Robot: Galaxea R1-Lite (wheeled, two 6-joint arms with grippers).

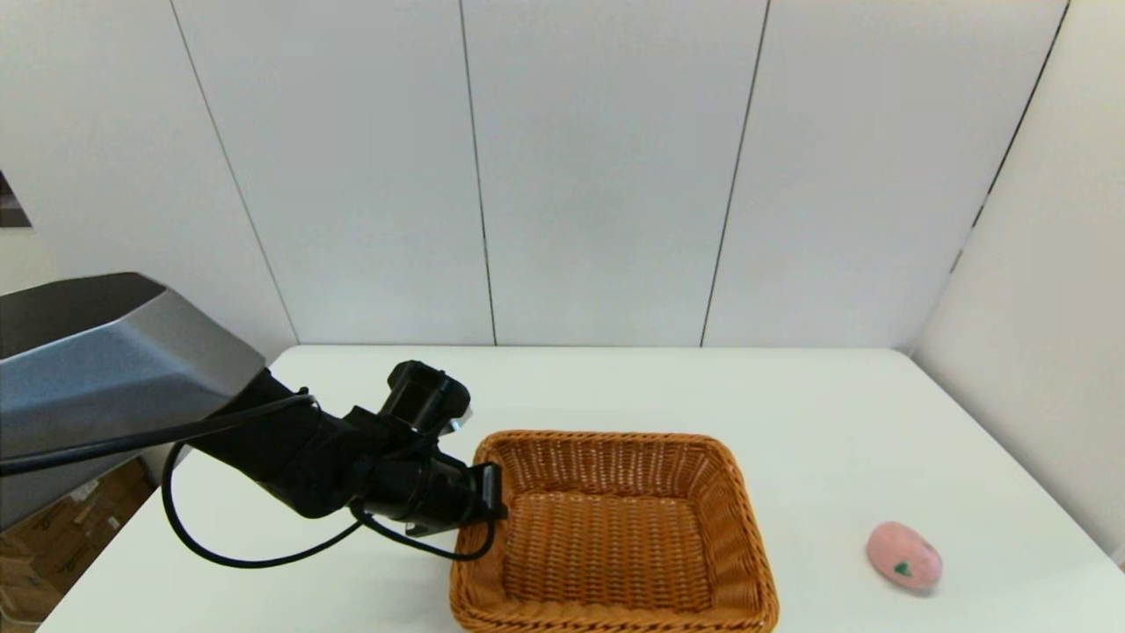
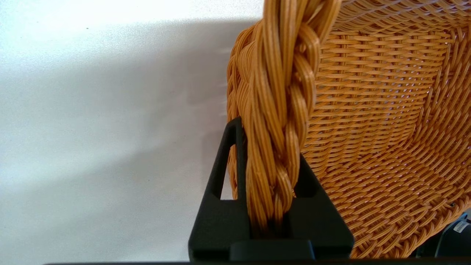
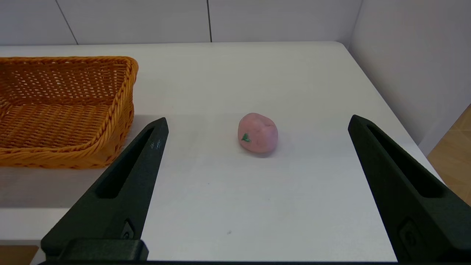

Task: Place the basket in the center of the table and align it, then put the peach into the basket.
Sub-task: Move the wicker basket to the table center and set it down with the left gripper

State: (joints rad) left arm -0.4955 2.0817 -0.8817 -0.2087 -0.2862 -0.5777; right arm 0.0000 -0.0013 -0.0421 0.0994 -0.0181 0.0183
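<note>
Left end effector [image 1: 492, 492] pinches the light, stiff basket [image 1: 615, 527] by its braided 9 o'clock rim, a solid hold; right end effector [image 3: 257, 184] is spread toward the peach [image 3: 257, 133].

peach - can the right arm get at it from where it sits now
Probably yes. The right gripper is open and faces the peach across bare table, nothing between them. The basket sits off to one side.

No text, brand or number can be read anywhere. The right tool's finger [image 3: 121, 187] carries a few tiny pale marks, too small to read. A small white label [image 2: 460, 226] at the left wrist view's edge is also illegible.
</note>
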